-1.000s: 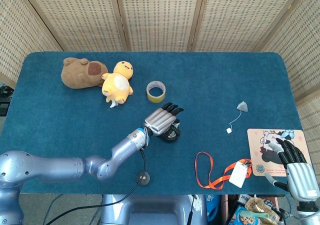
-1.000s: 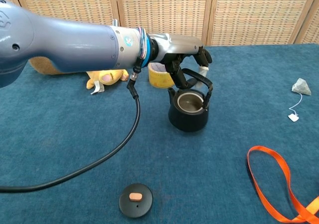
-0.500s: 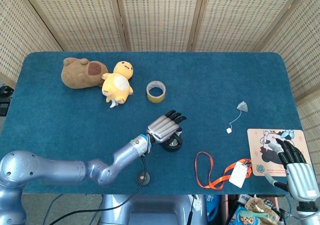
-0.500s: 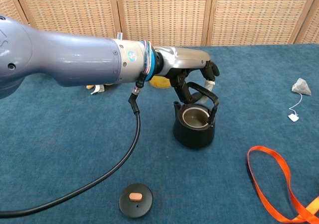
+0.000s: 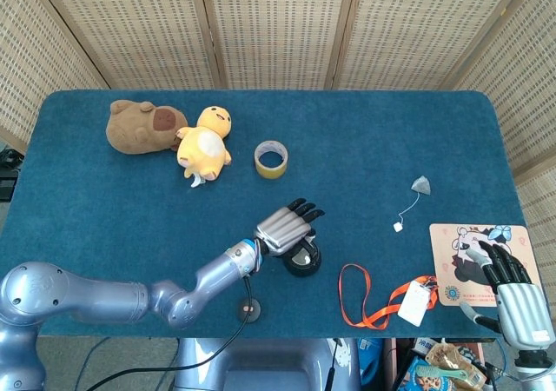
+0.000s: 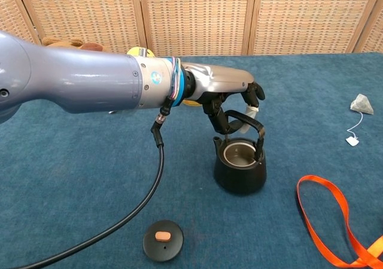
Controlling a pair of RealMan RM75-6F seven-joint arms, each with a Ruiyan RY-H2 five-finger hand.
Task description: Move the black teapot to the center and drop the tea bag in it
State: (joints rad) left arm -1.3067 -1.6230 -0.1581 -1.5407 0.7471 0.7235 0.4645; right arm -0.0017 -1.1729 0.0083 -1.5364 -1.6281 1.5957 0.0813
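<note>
The black teapot (image 6: 240, 170) stands lidless on the blue table, near the front middle; in the head view the teapot (image 5: 304, 261) shows just past my left hand (image 5: 283, 228). My left hand (image 6: 230, 98) grips the pot's raised handle from above, fingers curled around it. The tea bag (image 6: 362, 103) lies at the right with its string and white tag; in the head view the tea bag (image 5: 421, 185) is far right of the pot. The pot's black lid (image 6: 163, 240) lies near the front edge. My right hand (image 5: 512, 291) rests open by the table's right front corner.
A tape roll (image 5: 271, 159), a yellow plush (image 5: 205, 141) and a brown plush (image 5: 139, 127) sit at the back left. An orange lanyard (image 5: 373, 300) with a badge and a printed card (image 5: 476, 252) lie at the front right. A black cable (image 6: 143, 185) trails from my left arm.
My left hand has carried the teapot by its handle toward the front and to the right. The right hand, tea bag and lid have stayed put.
</note>
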